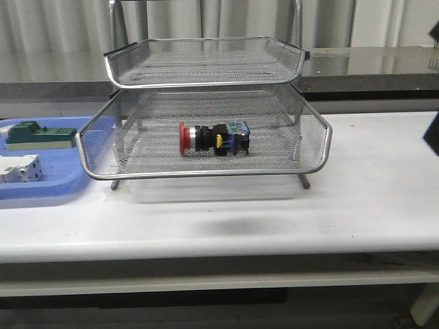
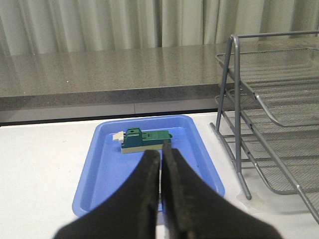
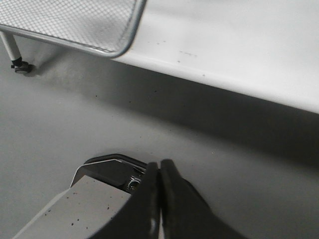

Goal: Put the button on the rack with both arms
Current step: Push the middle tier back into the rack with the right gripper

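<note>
Already the button lay on its side on the mesh floor of the rack's lower visible tier, red mushroom head toward the left, yellow and blue-green rear parts toward the right, roughly mid-tray and clear of the rims. Neither arm touched it: the left gripper had its fingers pressed together with nothing between them, looking over the blue tray where the green block sat, and the right gripper was likewise closed and empty, out over the grey floor just past the white table's front edge. By the look of it the placing was done. As an object, the button seemed small, rigid and fairly light, a hard plastic and metal part that would not deform under a pinch and was unlikely to be fragile. Being round, it would probably roll on the wire mesh if nudged from the side, and the smooth domed head and silver collar looked slippery. If it ever had to be picked up again, the squarer black body behind the collar appeared the safest place to grip, pads across its flats, approached from above between the two tiers, where room looked tight.
</note>
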Controlling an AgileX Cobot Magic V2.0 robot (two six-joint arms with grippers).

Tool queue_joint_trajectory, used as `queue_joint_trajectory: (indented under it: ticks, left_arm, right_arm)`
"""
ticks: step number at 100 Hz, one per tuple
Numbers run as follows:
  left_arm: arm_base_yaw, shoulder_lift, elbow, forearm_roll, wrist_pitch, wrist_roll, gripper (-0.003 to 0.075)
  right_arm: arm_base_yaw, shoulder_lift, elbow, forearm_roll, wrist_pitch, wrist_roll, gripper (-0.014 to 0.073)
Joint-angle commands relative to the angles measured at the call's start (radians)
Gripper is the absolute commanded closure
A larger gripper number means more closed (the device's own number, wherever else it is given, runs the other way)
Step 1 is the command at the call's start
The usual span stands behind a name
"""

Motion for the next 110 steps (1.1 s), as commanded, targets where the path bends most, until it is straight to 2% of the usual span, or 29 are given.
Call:
queue_joint_trajectory:
  ticks: [1,20,48,67,110]
  left_arm:
    - [0.003,0.009,-0.027,-0.014,-0.081,-0.01,0.0716]
    - [0.003,0.009,-0.027,-0.014,-0.081,-0.01,0.0716]
    - [0.003,0.009,-0.027,-0.014,-0.081,-0.01,0.0716]
    - [0.003,0.009,-0.027,-0.014,-0.081,-0.01,0.0716]
    - [0.003,0.009,-0.027,-0.014,-0.081,-0.01,0.0716]
  right_arm:
    - [0.065,0.044,-0.05,0.027,-0.08,-0.015,0.066]
    - [0.213,0.178,-0.082,0.025,-0.166,-0.015,0.066]
    - [0.343,0.349,-0.161,-0.012,-0.241,-0.021,0.066]
    - [0.378,0.435,-0.228,-0.062,-0.268,-0.021,0.066]
    - [0.378,0.543,-0.351,-0.193,-0.316,-0.021,0.066]
